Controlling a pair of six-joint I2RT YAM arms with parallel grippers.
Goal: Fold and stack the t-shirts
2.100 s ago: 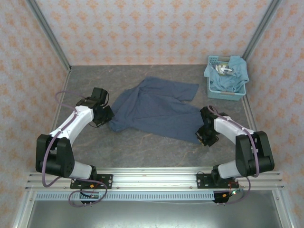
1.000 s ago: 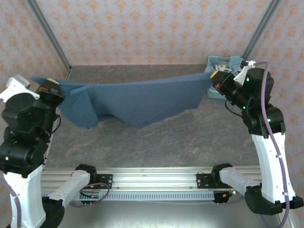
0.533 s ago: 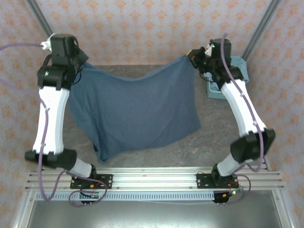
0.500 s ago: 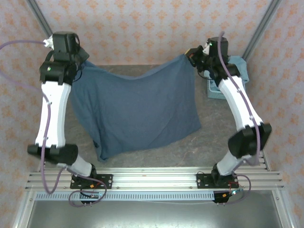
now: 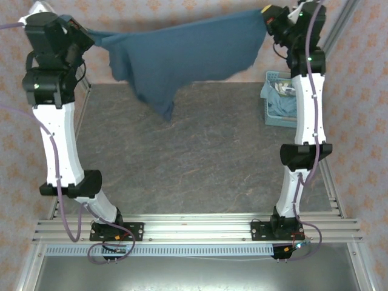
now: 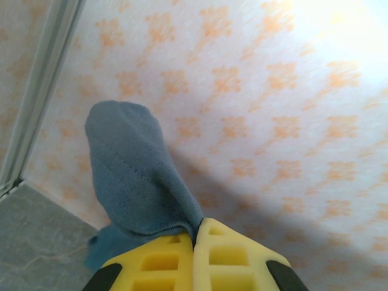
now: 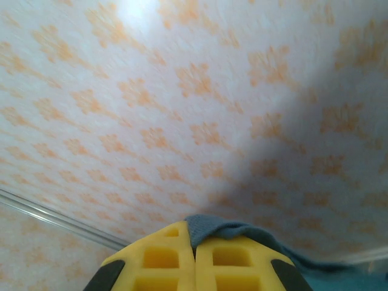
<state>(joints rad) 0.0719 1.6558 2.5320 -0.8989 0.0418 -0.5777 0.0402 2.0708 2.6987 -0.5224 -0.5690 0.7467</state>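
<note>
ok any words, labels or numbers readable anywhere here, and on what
No readable text anywhere.
The dark blue t-shirt, left pincer, right pincer and basket show no lettering; the wallpaper bears just orange ornaments.

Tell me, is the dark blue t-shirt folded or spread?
Spread: the dark blue t-shirt hangs stretched between left claw and right claw.

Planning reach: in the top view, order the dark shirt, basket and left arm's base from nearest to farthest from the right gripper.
1. dark shirt, clamped in the right gripper, top.
2. basket, far right side, below.
3. left arm's base, near left edge.
</note>
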